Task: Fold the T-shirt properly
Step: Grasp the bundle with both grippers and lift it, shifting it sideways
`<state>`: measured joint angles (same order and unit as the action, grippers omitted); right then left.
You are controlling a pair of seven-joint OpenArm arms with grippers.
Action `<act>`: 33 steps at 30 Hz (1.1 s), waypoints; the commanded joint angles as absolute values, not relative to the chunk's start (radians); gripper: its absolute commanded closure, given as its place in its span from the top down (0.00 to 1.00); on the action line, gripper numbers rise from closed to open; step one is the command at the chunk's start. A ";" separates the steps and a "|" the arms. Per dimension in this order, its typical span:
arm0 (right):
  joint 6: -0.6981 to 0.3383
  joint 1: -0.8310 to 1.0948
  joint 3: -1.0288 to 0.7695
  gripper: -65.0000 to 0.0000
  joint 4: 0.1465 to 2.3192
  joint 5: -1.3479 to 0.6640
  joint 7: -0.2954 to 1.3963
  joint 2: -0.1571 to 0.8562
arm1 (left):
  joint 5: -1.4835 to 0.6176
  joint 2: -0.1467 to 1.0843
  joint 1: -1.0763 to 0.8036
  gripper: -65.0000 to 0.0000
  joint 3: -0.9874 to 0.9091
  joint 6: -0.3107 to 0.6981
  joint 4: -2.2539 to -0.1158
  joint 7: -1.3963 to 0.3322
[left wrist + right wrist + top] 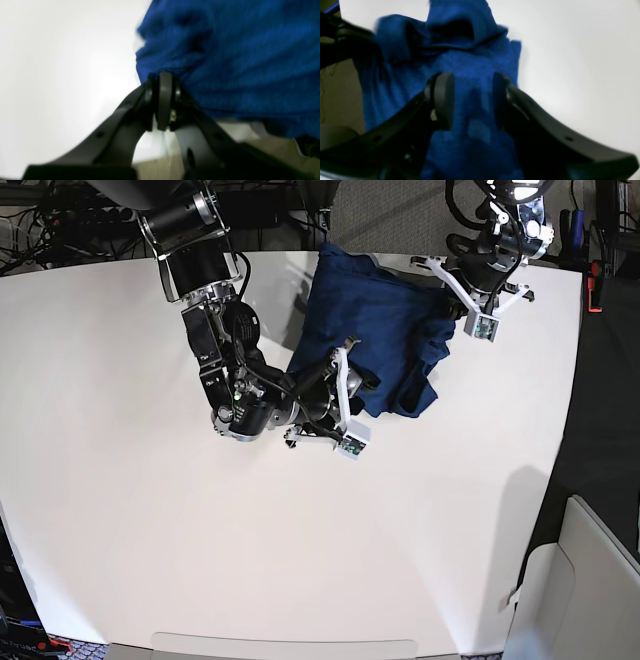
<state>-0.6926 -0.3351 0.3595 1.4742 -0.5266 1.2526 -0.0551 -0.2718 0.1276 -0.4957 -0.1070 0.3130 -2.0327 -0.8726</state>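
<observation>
The T-shirt [385, 330] is dark blue and lies bunched and rumpled at the far side of the white table [200, 560]. My left gripper [447, 288] is at the shirt's right edge, near the table's back. In the left wrist view its pads [163, 100] are pressed together, with the edge of the blue fabric [237, 62] pinched at the tips. My right gripper [358, 370] sits at the shirt's near left edge. Its fingers [443, 100] stand apart in the right wrist view, with blue cloth [472, 75] lying beneath and between them.
The table's right edge [560, 450] runs well clear of the shirt, with dark floor beyond it. A white piece of furniture [590, 580] stands at the lower right. Cables and equipment [60, 210] line the back. Bare white tabletop fills the near half.
</observation>
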 commanded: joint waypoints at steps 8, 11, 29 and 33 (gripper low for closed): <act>-0.698 -0.366 0.438 0.39 1.488 -0.553 1.230 -0.097 | -0.280 0.130 -0.516 0.01 -0.111 0.314 -2.086 -0.860; -0.698 -0.374 0.472 0.39 1.488 -0.553 1.228 -0.110 | -0.280 0.116 -0.536 0.01 -0.110 0.314 -2.087 -0.849; -0.698 -0.387 0.526 0.39 1.328 -0.484 1.194 -0.111 | -0.280 -0.022 -0.489 0.00 -0.403 0.314 -2.086 -0.855; -0.698 -0.386 0.518 0.39 1.328 -0.461 1.193 -0.111 | -0.282 -0.024 -0.483 0.01 -0.398 0.314 -2.086 -0.862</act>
